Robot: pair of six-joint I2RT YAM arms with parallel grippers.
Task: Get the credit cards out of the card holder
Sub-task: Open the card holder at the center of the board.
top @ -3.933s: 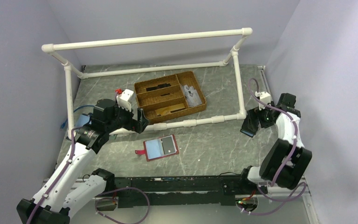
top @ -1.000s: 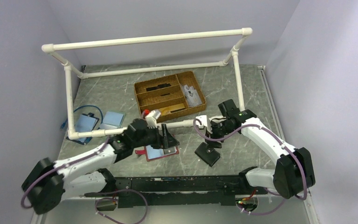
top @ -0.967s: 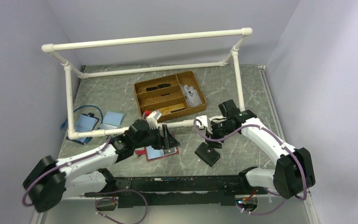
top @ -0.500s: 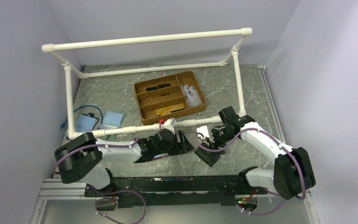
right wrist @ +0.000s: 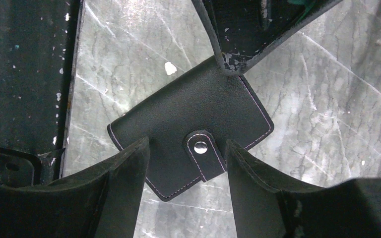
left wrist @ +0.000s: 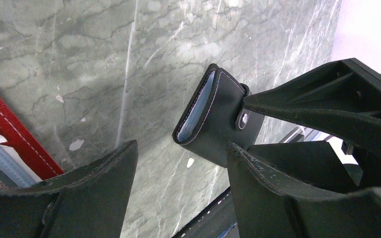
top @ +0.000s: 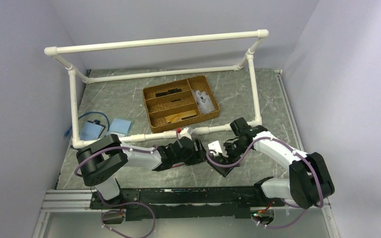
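The black card holder (top: 224,167) lies closed on the table, its snap strap (right wrist: 199,147) fastened. In the left wrist view it (left wrist: 218,124) shows end-on, with a light blue card edge (left wrist: 194,117) inside; the dark card is hidden. My right gripper (top: 219,157) is open just above the holder, its fingers (right wrist: 124,188) either side of the strap. My left gripper (top: 202,150) is open and empty just left of the holder, its fingertips (left wrist: 129,153) close to the holder's open edge and to the right gripper.
A red-edged holder (left wrist: 10,131) lies mostly under my left arm. A wicker tray (top: 181,101) with compartments stands behind a white pipe frame (top: 154,42). Blue flat items (top: 92,130) lie at the far left. A black rail (top: 178,196) runs along the near edge.
My left arm has swung right, over the red-edged holder, down to the black holder. My right gripper has come down closer over the black holder, which has stayed in place.
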